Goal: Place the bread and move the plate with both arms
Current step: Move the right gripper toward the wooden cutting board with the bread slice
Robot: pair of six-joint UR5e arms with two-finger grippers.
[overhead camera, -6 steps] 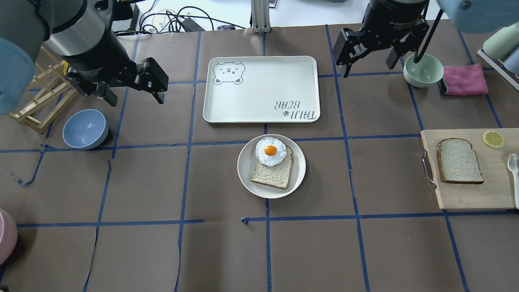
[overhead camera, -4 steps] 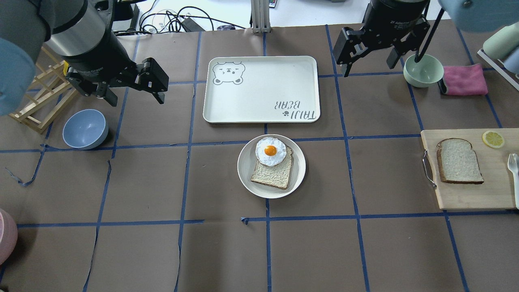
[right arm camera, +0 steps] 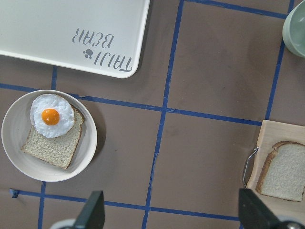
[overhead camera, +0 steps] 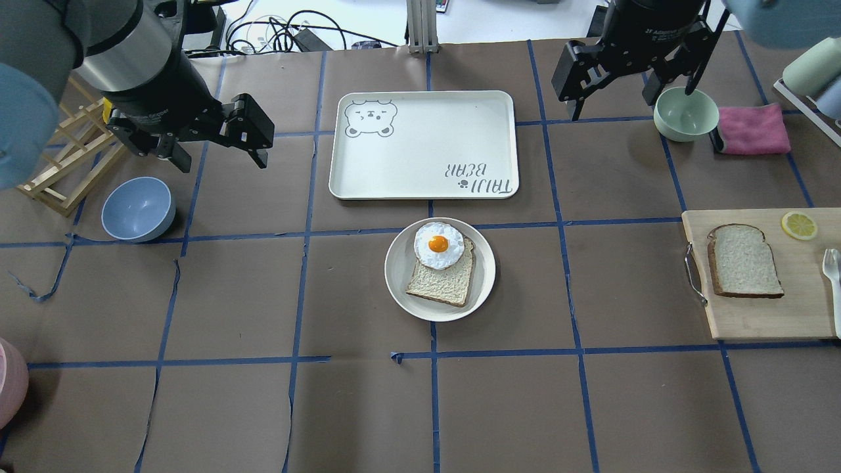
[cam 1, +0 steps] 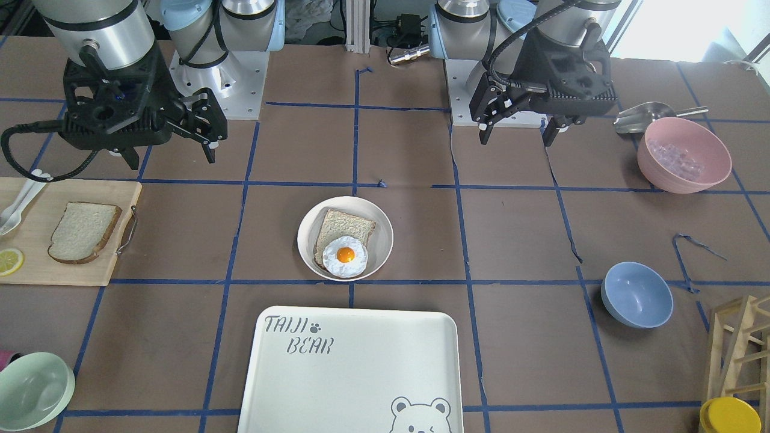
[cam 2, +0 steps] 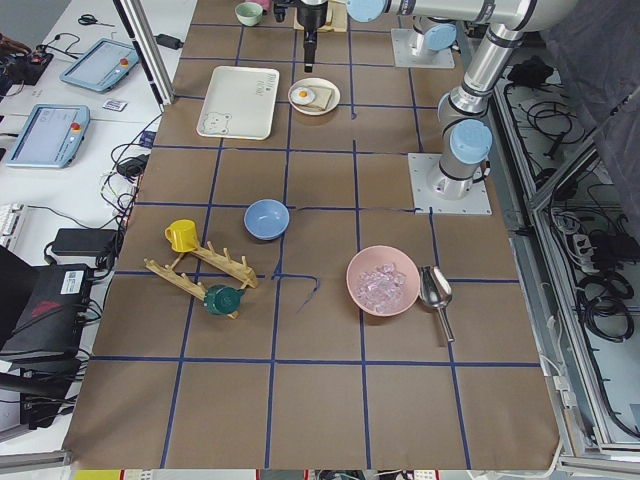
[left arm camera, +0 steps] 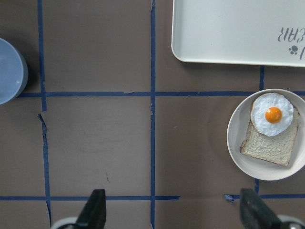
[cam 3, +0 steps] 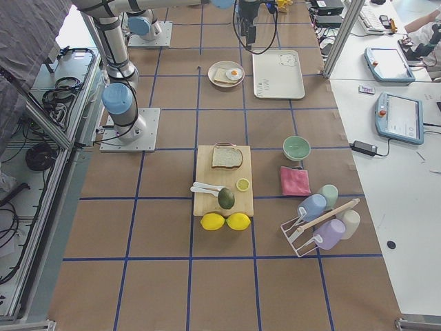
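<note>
The bread (overhead camera: 746,261), a thick slice with a dark crust, lies on the wooden cutting board (overhead camera: 755,318) at the right; it also shows in the front view (cam 1: 81,231) and the right wrist view (right arm camera: 286,171). The plate (overhead camera: 397,263) sits at the table's middle and holds a thinner tan slice with a fried egg on it; it also shows in the front view (cam 1: 384,231) and both wrist views (left arm camera: 236,126) (right arm camera: 14,131). My left gripper (overhead camera: 220,161) (cam 1: 516,139) hangs open and empty at the far left. My right gripper (overhead camera: 614,108) (cam 1: 169,159) hangs open and empty at the far right.
The white TAIJI BEAR tray (overhead camera: 424,144) lies just beyond the plate. A mint-green bowl (overhead camera: 685,115) and a pink cloth (overhead camera: 752,129) are near my right gripper. A blue bowl (overhead camera: 138,209) and a wooden rack (overhead camera: 59,164) are near my left gripper. A lemon slice (overhead camera: 799,225) lies on the board.
My right gripper has moved a little to the right and toward the far edge, still open. The left arm, the bread and the plate have not moved.
</note>
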